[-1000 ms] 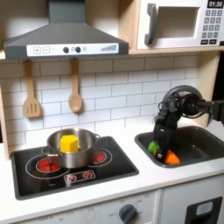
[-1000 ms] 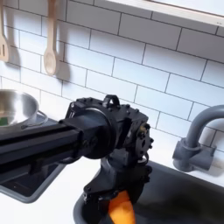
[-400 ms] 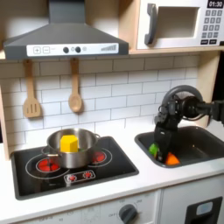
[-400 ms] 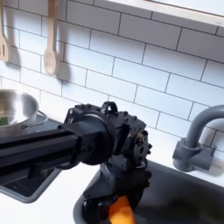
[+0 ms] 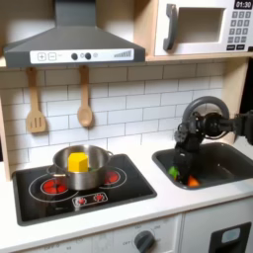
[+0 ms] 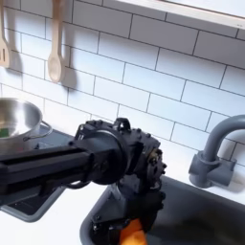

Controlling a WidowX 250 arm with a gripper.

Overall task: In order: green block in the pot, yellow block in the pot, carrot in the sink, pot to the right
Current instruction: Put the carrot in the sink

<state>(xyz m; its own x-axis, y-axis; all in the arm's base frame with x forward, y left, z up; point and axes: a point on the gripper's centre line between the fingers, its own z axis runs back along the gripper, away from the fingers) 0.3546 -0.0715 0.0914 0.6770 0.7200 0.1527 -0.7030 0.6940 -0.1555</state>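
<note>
Claw (image 5: 183, 170) low in sink (image 5: 225, 164), at left end in first exterior view; grip state cannot tell. Carrot (image 5: 192, 181) in sink just beside claw, orange visible under arm (image 6: 133, 231). Yellow block (image 5: 76, 159) in pot (image 5: 79, 174) on stove (image 5: 40, 198), far left.

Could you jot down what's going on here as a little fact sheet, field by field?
setting: toy kitchen with a stove and tiled wall
pot: steel pot on the stove's burners
yellow block: yellow block sits inside the pot
carrot: orange carrot low in the sink, at the pincer's tip
pincer: pincer reaches down into the sink; whether it grips the carrot cannot be told
faucet: grey faucet at the second exterior view's right
wall items: two wooden utensils hang on the tiles
</note>
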